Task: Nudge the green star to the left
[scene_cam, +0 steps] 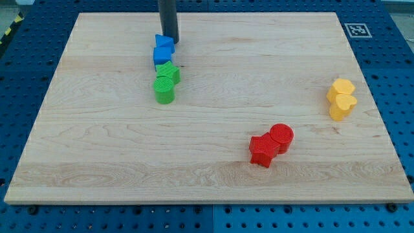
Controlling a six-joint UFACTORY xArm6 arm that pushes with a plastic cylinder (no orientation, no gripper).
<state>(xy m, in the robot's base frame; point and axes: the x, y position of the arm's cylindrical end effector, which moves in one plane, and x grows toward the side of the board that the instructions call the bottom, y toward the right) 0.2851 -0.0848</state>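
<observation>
The green star (168, 72) lies in the upper left part of the wooden board (97, 142). A green cylinder (163, 90) touches it just below. Two blue blocks touch it from above: a blue cube-like block (162, 55) and a smaller blue block (164, 43) above that. Together they form a short column. My tip (172, 40) stands at the top of this column, right beside the upper blue block on its right, above the green star and apart from it.
A red star (262, 150) and a red cylinder (281, 136) touch each other at the lower right of centre. Two yellow blocks (341, 98) stand together near the board's right edge. A fiducial marker (356, 29) sits at the top right.
</observation>
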